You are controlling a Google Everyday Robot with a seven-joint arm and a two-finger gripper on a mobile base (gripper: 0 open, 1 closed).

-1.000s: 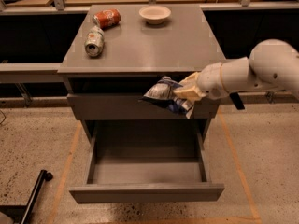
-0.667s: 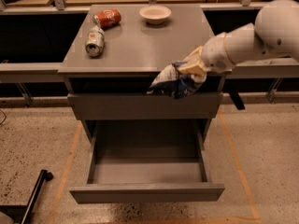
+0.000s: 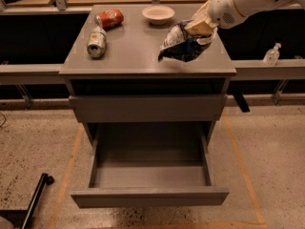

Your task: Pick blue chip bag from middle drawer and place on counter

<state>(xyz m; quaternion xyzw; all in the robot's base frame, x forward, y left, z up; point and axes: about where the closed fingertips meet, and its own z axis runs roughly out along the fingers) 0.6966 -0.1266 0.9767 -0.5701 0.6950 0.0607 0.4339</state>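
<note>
My gripper (image 3: 200, 26) is shut on the blue chip bag (image 3: 183, 44), a crumpled dark blue foil bag with silvery patches. It holds the bag in the air just above the right front part of the counter (image 3: 138, 51). The white arm comes in from the upper right. The middle drawer (image 3: 150, 175) is pulled out below and its tray holds nothing.
On the counter lie a red can (image 3: 109, 18) and a silver can (image 3: 96, 42) at the back left, and a white bowl (image 3: 158, 14) at the back centre. A small clear bottle (image 3: 271, 55) stands on the ledge to the right. A black bar (image 3: 35, 197) lies on the floor at lower left.
My gripper has lifted the blue chip bag from in front of the upper drawer face up and back, to above the counter's right side.
</note>
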